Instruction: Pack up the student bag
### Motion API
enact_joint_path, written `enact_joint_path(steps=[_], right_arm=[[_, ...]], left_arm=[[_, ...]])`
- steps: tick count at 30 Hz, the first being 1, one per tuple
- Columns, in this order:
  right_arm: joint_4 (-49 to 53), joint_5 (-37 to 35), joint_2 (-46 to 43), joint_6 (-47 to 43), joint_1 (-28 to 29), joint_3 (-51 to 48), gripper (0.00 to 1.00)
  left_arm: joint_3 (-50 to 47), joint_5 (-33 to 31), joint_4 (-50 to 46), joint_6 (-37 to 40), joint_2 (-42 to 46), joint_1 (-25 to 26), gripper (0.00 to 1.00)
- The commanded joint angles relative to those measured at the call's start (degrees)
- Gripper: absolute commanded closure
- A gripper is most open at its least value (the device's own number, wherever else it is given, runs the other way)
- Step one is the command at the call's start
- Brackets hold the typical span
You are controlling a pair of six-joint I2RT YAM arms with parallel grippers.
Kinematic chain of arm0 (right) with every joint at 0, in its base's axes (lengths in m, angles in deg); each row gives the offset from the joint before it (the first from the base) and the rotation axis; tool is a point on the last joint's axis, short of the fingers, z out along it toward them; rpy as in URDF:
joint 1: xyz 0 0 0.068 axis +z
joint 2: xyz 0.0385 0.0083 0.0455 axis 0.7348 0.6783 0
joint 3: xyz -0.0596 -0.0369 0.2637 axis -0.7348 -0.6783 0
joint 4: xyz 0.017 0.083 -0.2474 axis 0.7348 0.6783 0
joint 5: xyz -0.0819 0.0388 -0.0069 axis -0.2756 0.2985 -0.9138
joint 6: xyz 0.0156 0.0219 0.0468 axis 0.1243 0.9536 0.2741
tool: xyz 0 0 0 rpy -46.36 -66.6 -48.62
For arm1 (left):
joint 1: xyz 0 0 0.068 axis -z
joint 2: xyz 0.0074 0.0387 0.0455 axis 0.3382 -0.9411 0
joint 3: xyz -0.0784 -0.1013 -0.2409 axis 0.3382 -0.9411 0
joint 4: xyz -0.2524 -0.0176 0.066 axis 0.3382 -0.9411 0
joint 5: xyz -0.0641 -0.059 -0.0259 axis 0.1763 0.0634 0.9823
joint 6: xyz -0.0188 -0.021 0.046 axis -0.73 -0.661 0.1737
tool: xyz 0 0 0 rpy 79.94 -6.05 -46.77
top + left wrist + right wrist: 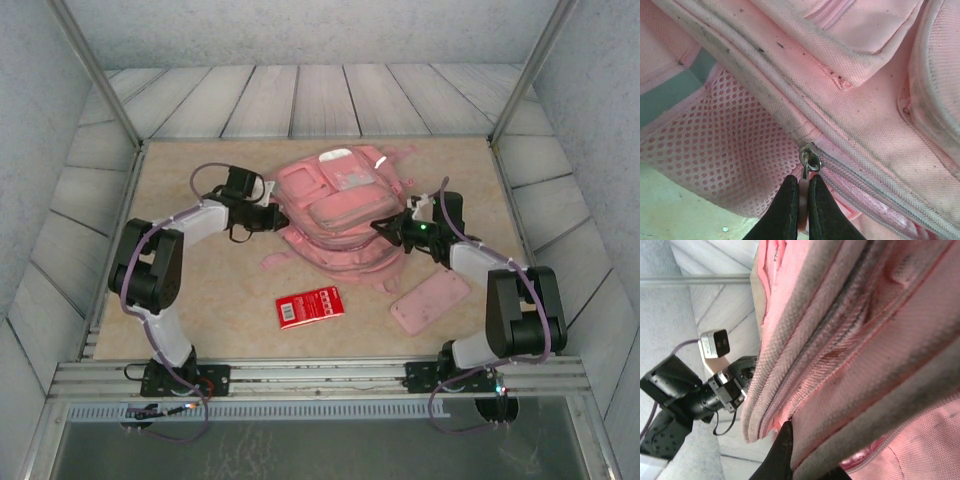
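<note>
The student bag (340,215), a big pink backpack, lies flat in the middle of the table. My left gripper (270,216) is at its left side. In the left wrist view that gripper (804,186) is shut on the pale pull tab of a zip slider (810,158), beside a pink mesh side pocket (725,150). My right gripper (393,228) is at the bag's right side. In the right wrist view it (796,434) is shut on a fold of the bag's fabric (865,365) beside an open zip seam. One dark finger (782,452) shows; the other is mostly hidden under the fabric.
A red booklet (309,306) lies on the table in front of the bag. A flat pink case (430,302) lies at the front right, near the right arm. Grey walls and metal posts close in the table on three sides.
</note>
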Motion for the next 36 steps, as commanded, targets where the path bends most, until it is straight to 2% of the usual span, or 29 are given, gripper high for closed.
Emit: enact_joint_path(steps=[1,5,7,9,12,14,18,24,29,33,36], right_arm=[[9.1,2.8,0.4,-10.3,-2.3,5.0,1.0],[12.2,5.5,2.4,-13.5,-2.3,9.3,1.0],[12.1,6.2,2.9,-13.9,-2.2,11.1,1.0],[11.3,6.4,3.4,-13.2,-2.0,13.2,1.0],[10.5,6.4,5.0,-12.4,-0.9,16.9,1.0],[9.9,6.6,6.8,-11.5,0.2,19.5,1.0],[9.0,6.7,10.0,-10.5,2.9,23.8,1.0],[7.3,6.6,12.7,-9.0,6.0,27.1,1.0],[7.1,7.6,14.6,-9.4,8.0,29.4,1.0],[13.8,9.4,17.8,-15.1,10.3,34.9,1.0],[20.6,10.5,20.8,-20.4,12.4,39.5,1.0]], left_arm=[[-0.2,-13.1,-0.5,-1.7,-0.9,-5.7,1.0],[-1.4,-13.9,0.3,-1.5,-0.2,-7.0,1.0],[-2.2,-12.1,1.0,-0.4,0.5,-6.9,1.0],[-3.5,-9.1,2.4,0.5,2.0,-6.8,0.95],[-6.1,-5.4,4.2,1.4,5.6,-6.6,0.8],[-6.6,-3.3,2.3,3.2,7.6,-6.3,0.66],[-7.7,-4.5,-2.0,6.5,13.6,-4.3,0.5],[-7.4,-5.1,-5.0,9.6,22.3,-1.2,0.42],[-2.9,-8.7,-7.7,17.1,25.1,5.5,0.32],[-0.9,-10.0,-6.6,18.6,25.4,8.1,0.31],[-0.4,-14.0,-7.0,17.8,25.7,8.1,0.33]])
